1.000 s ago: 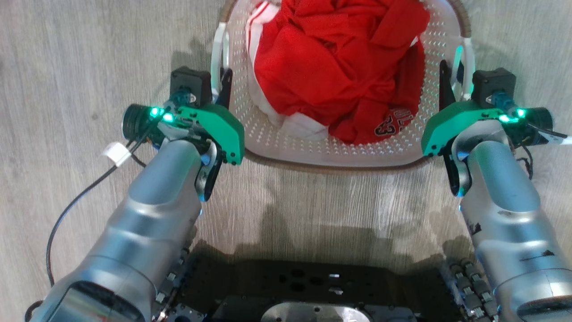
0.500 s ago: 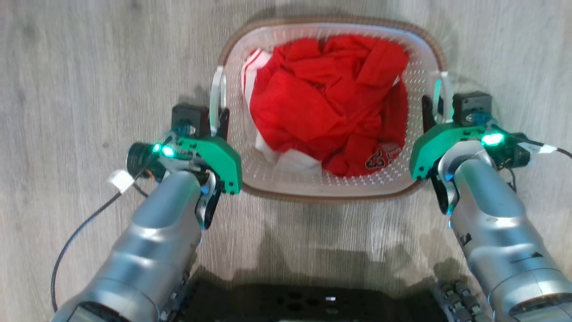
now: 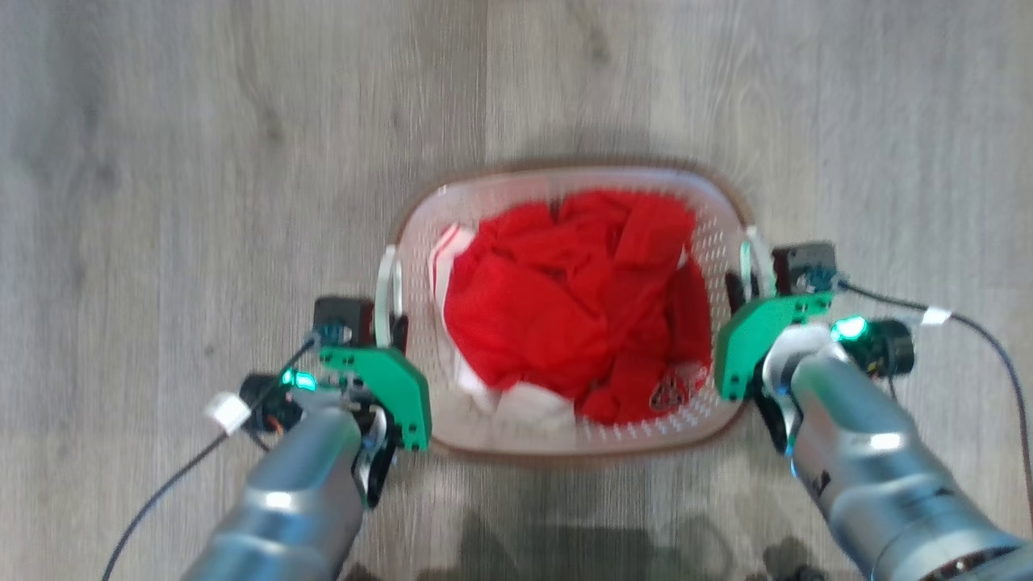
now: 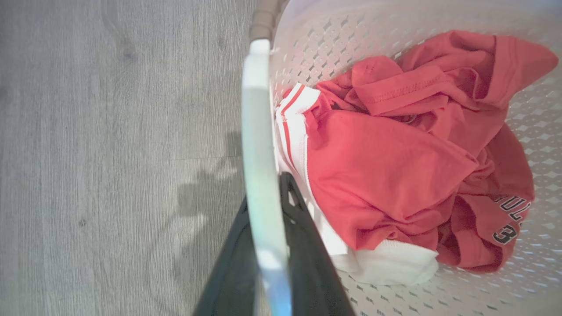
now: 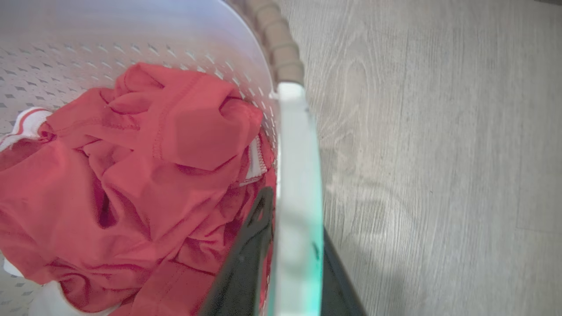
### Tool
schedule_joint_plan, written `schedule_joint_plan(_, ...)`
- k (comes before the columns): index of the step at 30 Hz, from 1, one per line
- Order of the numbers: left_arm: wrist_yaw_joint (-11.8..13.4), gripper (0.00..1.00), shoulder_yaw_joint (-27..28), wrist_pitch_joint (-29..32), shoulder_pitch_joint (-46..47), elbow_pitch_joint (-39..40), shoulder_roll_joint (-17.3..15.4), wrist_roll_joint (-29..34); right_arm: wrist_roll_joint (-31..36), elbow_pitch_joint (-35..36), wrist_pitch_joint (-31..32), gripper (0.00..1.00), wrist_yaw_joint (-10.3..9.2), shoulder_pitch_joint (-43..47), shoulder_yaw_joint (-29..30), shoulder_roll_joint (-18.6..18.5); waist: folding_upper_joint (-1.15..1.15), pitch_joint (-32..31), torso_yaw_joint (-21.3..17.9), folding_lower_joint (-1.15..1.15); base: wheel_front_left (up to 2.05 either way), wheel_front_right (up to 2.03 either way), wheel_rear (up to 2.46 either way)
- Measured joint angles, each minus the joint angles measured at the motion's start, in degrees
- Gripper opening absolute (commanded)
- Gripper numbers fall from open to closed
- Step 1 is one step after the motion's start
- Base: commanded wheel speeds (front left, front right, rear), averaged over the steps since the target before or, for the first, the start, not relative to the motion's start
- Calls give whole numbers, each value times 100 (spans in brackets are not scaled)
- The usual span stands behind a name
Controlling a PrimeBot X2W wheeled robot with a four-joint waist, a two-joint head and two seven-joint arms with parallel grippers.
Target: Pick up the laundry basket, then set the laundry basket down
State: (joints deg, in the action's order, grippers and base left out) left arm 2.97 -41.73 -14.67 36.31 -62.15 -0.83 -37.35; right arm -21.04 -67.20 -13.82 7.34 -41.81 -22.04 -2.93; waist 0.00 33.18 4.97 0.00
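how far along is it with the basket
Grasp looks done: left claw is shut on one white side handle, right claw on the other. In hand: the lift; whether the laundry basket is off the floor I can't tell. Left: setting it down and letting go.

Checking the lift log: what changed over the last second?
The head camera moved: the laundry basket, left gripper and right gripper look smaller and lower in view. Unchanged: each gripper shut on a side handle, red clothes inside.
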Motion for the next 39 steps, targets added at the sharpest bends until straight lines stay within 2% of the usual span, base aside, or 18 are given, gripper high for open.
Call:
schedule_joint_plan(14, -93, 0, -654, 312, -806, -492, 1, -799, -1276, -118, 593, 0, 1, 968, -1151, 40, 0, -1509, -108, 0, 0, 0, 0)
schedule_joint_plan(23, -93, 0, -957, 567, -1283, -573, -7, -1177, -1785, -157, 869, 0, 0, 1398, -1700, 41, 0, -2356, -135, 0, 0, 0, 0)
schedule_joint_plan(39, -96, 0, -1218, 602, -1425, -754, -9, -1480, -2307, -240, 870, 0, 0, 1520, -2282, 42, 0, -3052, -126, 0, 0, 0, 0)
